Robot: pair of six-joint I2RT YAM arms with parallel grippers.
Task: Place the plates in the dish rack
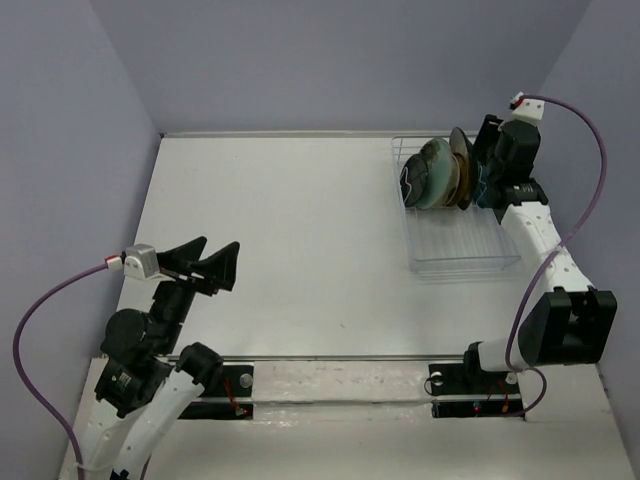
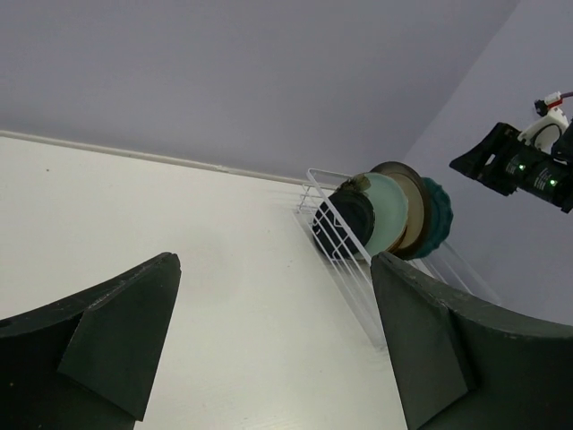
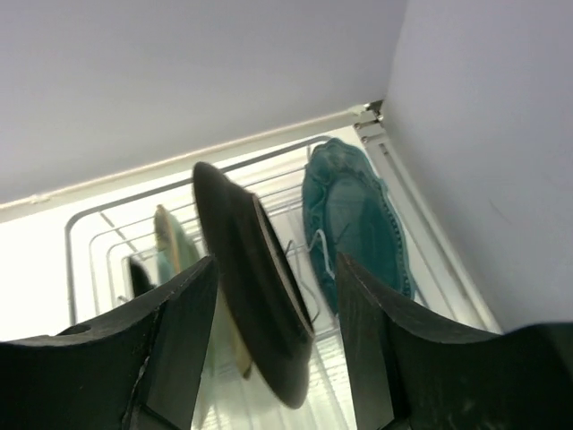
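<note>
The white wire dish rack (image 1: pixel 465 245) stands at the right of the table. Several plates stand on edge at its far end: a small black plate (image 1: pixel 408 184), a pale aqua plate (image 1: pixel 432 172), a yellowish plate (image 1: pixel 455 175), a dark grey plate (image 1: pixel 461 148) and a teal scalloped plate (image 1: pixel 481 183). My right gripper (image 1: pixel 483 160) is open at the rack's far right. In the right wrist view the gripper (image 3: pixel 273 269) is clear of the plates, with the dark grey plate (image 3: pixel 246 242) beyond its open jaws. The teal plate (image 3: pixel 354 224) stands beside it. My left gripper (image 1: pixel 213 258) is open and empty over the table's left side.
The rack's near half (image 1: pixel 460 255) holds no plates. The right wall runs close behind the rack (image 3: pixel 466 161). In the left wrist view the rack (image 2: pixel 345 246), the plates (image 2: pixel 387 210) and the right arm (image 2: pixel 524 170) show far off across the white table (image 2: pixel 179 224).
</note>
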